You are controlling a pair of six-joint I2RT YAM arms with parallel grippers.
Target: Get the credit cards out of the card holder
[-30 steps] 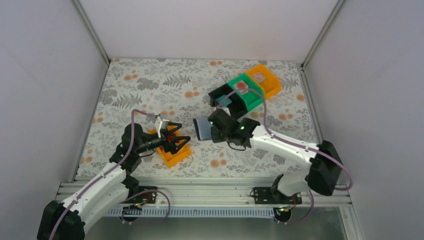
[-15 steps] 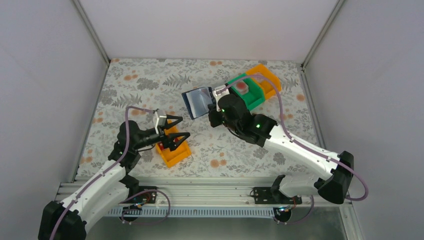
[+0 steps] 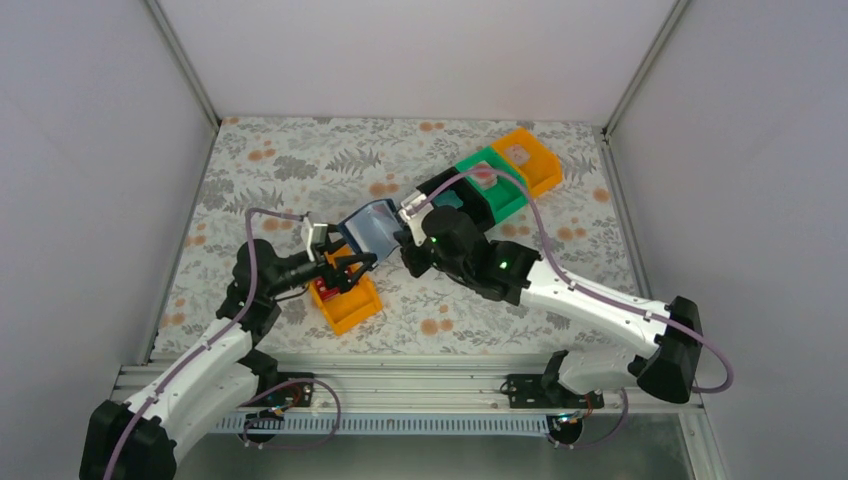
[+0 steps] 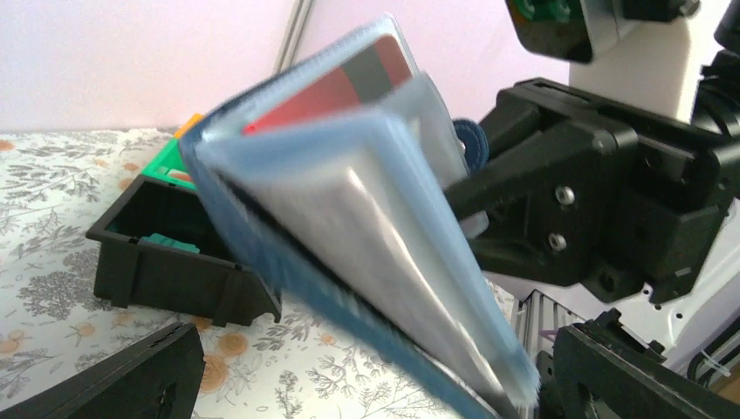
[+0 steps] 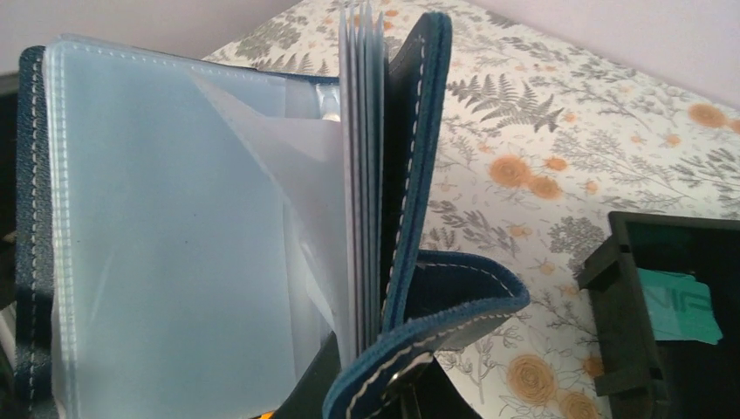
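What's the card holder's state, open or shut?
Open: the card holder has covers spread, clear sleeves fanned out, and a red card inside one.

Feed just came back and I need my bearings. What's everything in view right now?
card holder: one, navy, open, held off the table between the arms
sleeved card: one, red, in the holder
near orange bin: one, under the left gripper
red card: one, in that bin
far orange bin: one, back right
pinkish-white card: one, inside it
green bin: one, beside it
pink-red card: one, inside
black bin: one, next along
teal card: one, inside
table: floral cover
left gripper: open
right gripper: shut on the holder
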